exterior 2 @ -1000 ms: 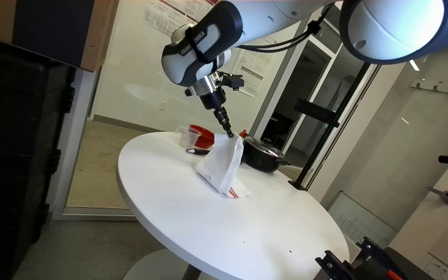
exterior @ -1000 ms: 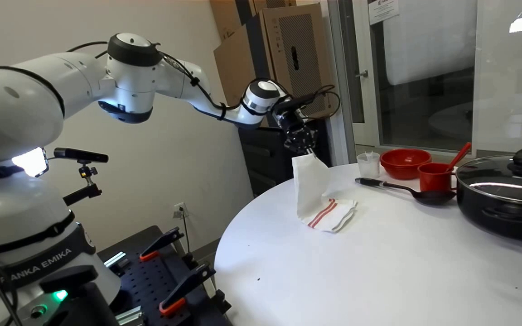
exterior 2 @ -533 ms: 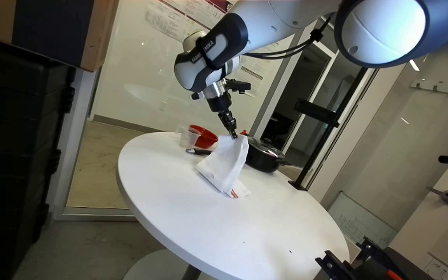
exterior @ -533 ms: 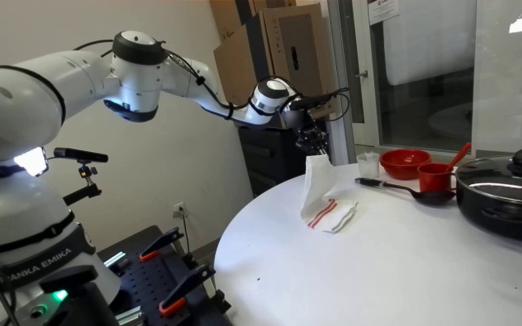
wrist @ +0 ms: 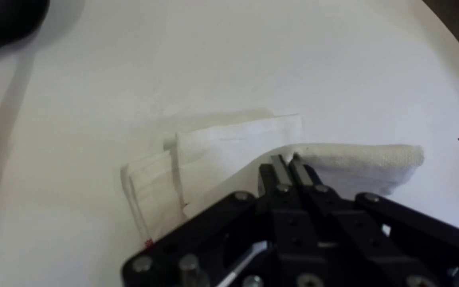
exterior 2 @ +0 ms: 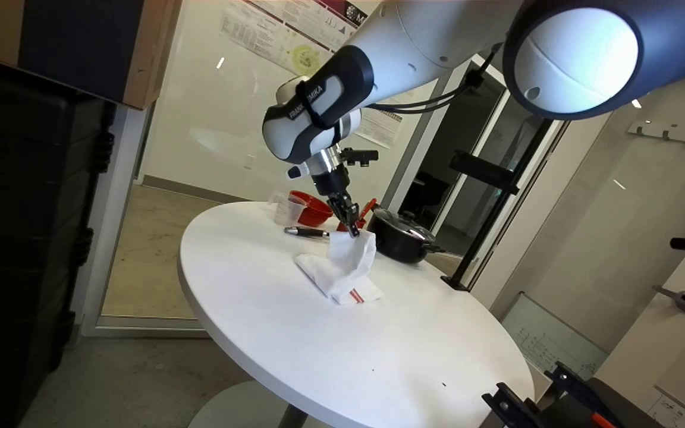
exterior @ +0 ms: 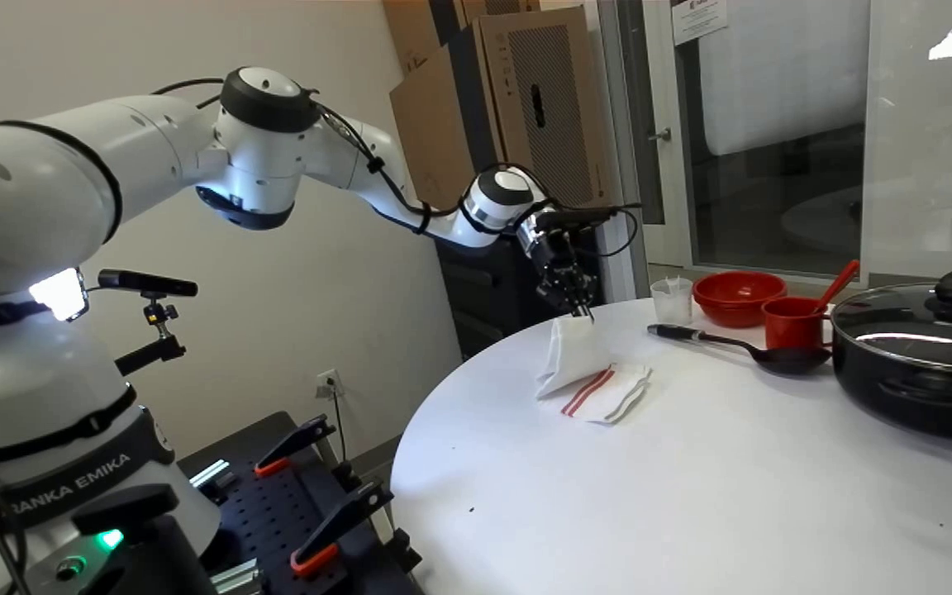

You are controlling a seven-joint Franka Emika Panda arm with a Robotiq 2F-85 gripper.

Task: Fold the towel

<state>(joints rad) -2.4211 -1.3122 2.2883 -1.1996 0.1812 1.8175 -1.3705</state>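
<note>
Towel (exterior: 578, 357) on desk (exterior: 674, 496), in exterior view: at left, raised part (exterior: 568, 347), pinched between narrow jaws, now lower than one second ago; at right, striped end (exterior: 606, 394) lies flat. Fold seems closing down, not finished. Farther right, black spoon (exterior: 787, 360), apart.

Red-striped white towel (exterior: 582, 364), white table (exterior: 649, 496)

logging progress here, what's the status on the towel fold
Gripper shut on towel. Fold unfinished: one part raised, striped end on table. Spoon clear of towel.
</note>
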